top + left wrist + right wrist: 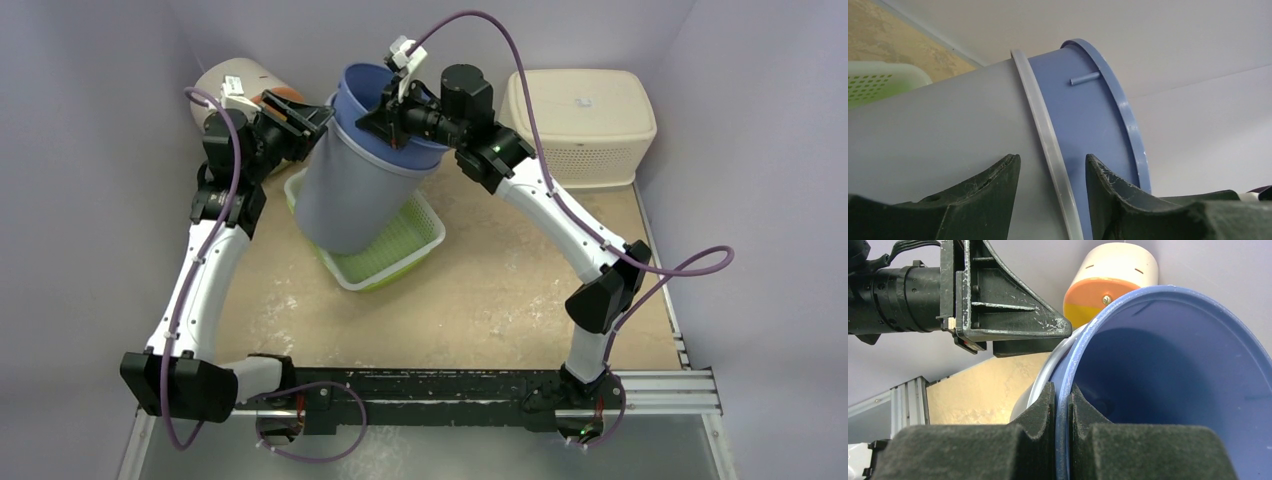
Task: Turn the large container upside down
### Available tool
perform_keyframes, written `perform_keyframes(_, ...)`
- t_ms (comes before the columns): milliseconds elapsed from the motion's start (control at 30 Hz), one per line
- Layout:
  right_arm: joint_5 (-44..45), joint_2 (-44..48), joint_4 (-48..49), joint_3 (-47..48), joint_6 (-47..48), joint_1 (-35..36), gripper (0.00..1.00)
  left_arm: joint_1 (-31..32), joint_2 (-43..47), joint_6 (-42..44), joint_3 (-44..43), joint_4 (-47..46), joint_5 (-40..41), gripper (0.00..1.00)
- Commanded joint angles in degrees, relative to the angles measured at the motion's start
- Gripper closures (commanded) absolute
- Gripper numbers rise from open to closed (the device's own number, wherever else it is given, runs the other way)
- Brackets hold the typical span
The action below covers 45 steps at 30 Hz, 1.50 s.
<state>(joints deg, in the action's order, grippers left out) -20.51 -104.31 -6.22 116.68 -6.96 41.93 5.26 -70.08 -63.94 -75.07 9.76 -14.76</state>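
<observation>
Right, top view first. The large container (355, 190) is tilted, mouth up and leaning toward the back wall, base down at the green basket (405, 250). Can't tell if the base rests in the basket or hangs just above it. R fingers (393, 122) are at the near side of the blue rim. L fingers (305, 117) are at the upper wall on the L side. A cream lidded basket (580, 110) at back R and a round cream/orange tub (240, 80) at back L sit apart from the action on the surface (480, 290).

L wrist: L fingers (998, 187) stand apart, straddling the grey band of the large container (948, 130), w/ nothing pinched. Whether the pads touch the wall, can't tell.

R wrist: R fingers (1040, 412) are clenched on the blue rim of the large container (1173, 380), one inside, one outside.

Judgement: the step in hand is mid-flip. The container is tipped but prob. under halfway, w/ the L arm setting up a second hold. Next move needs the L fingers to take a firm hold at the band. Then both wrists roll together so the mouth goes down, clear of the basket, w/o the rim slipping from the R pinch.
</observation>
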Motion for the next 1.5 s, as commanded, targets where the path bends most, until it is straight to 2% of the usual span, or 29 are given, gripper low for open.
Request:
perform_keyframes(0, -1.4, 3.5, 11.8, 5.7, 1.5, -0.1, 1.00, 0.8, -1.2, 1.1, 0.1, -0.5, -2.1, 0.52)
perform_keyframes(67, -2.1, 3.5, 11.6, 5.8, 1.8, 0.0, 1.00, 0.9, -1.9, 1.7, -0.1, 0.0, -2.3, 0.55)
perform_keyframes(167, -3.3, 3.6, 11.3, 5.7, 2.1, 0.0, 1.00, 1.0, -3.1, 2.0, 0.4, -0.5, -2.6, 0.65)
perform_keyframes(367, -7.2, 2.3, 8.3, 8.0, 3.1, 0.1, 1.00, 2.1, -5.3, 2.0, 0.6, -2.7, -3.0, 0.99)
perform_keyframes(600, -11.5, -1.0, 2.2, 13.9, 6.1, 0.2, 1.00, 2.8, -6.0, 4.6, 1.2, -2.2, -4.3, 1.00)
perform_keyframes(800, -14.1, -2.4, 1.9, 14.4, 5.8, 0.2, 1.00, 3.0, -4.6, 6.3, 4.4, 0.2, -5.1, 1.00)
perform_keyframes(967, -12.7, -2.4, 2.5, 13.6, 5.9, 0.2, 1.00, 3.1, -4.4, 13.6, 3.8, 12.0, -0.5, 1.00)
perform_keyframes(1067, -11.2, -2.8, 1.7, 16.4, 7.5, 0.2, 1.00, 3.1, -3.0, 16.9, 9.6, 15.4, 3.2, 1.00)
perform_keyframes(1167, -10.9, -4.0, 0.2, 19.8, 8.4, 0.1, 1.00, 3.0, 0.4, 13.1, 15.9, 10.2, 2.7, 1.00)
perform_keyframes(1233, -11.4, -3.7, 0.7, 18.6, 8.1, 0.1, 1.00, 2.9, 2.6, 9.0, 17.3, 5.4, 1.8, 1.00)
perform_keyframes(1267, -11.7, -3.6, 1.0, 17.6, 7.8, 0.1, 1.00, 3.0, 2.8, 7.7, 16.4, 4.3, 1.3, 0.95)
perform_keyframes(1300, -12.0, -3.5, 1.1, 16.6, 7.5, 0.1, 1.00, 2.9, 2.3, 6.8, 14.7, 4.2, 0.6, 0.78)
perform_keyframes(1367, -13.1, -3.3, 1.6, 15.0, 6.7, 0.2, 1.00, 3.0, 0.9, 5.4, 11.3, 4.1, -1.2, 0.57)
perform_keyframes(1400, -13.6, -3.2, 1.8, 14.4, 6.4, 0.2, 1.00, 2.9, 0.4, 4.4, 9.9, 3.8, -2.0, 0.50)
perform_keyframes(1467, -14.4, -2.7, 2.2, 12.7, 5.9, 0.3, 1.00, 2.9, -0.3, 2.5, 8.2, 2.4, -3.4, 0.44)
